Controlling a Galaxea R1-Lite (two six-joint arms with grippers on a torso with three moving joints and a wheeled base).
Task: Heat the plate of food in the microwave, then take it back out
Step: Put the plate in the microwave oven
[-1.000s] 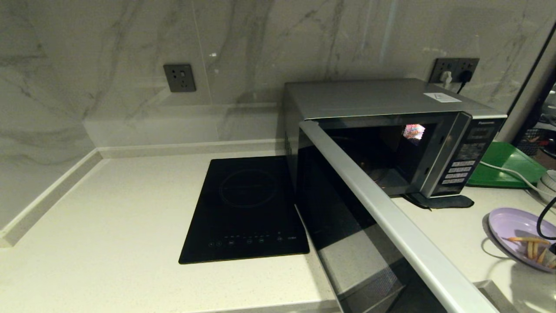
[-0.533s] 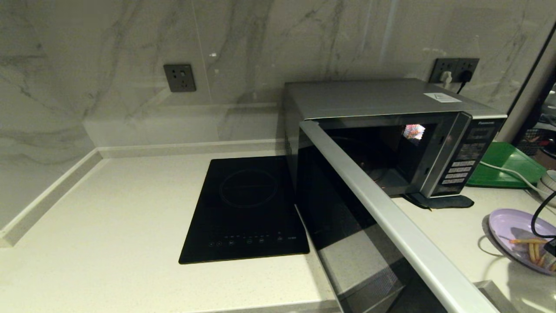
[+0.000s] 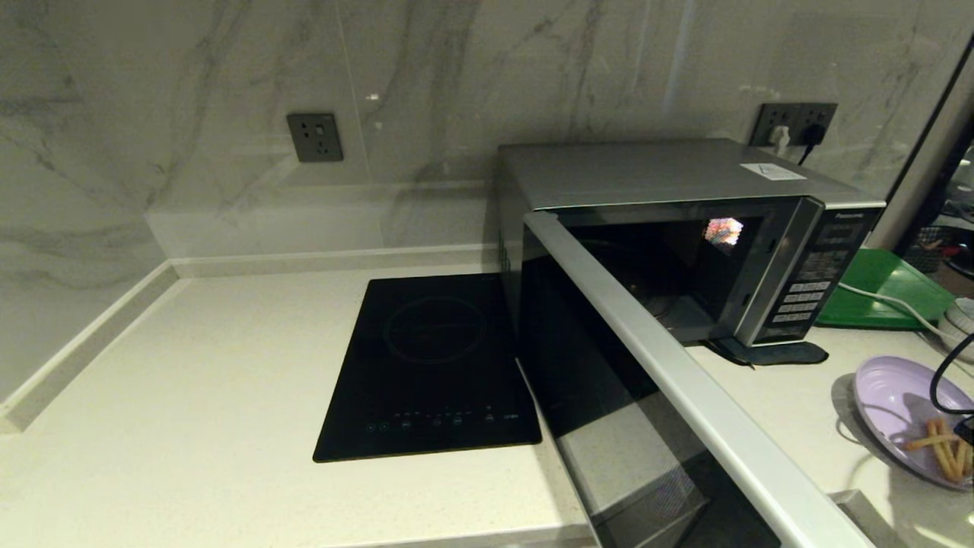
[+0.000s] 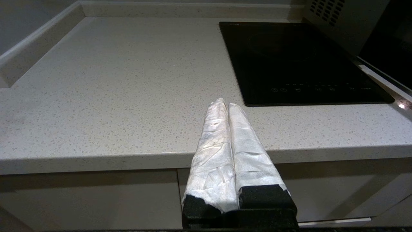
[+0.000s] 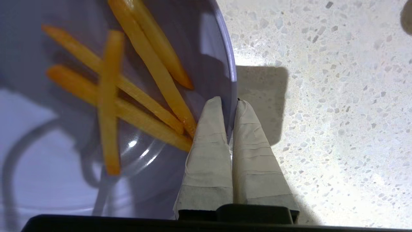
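Countertop [image 3: 228, 380]: right gripper [image 5: 229, 102] fingers, earlier spread, now pinch plate of food [image 3: 894, 396] rim, plate tilted; left gripper [image 4: 225, 103] fingers pressed together.

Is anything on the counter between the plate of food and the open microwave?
Yes: in the head view, the edge of a black mat lies between the plate of food and the microwave.

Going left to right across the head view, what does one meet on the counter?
Black induction cooktop → microwave, its door swung open → green tray → plate of food at the right edge, its rim pinched by the right gripper.
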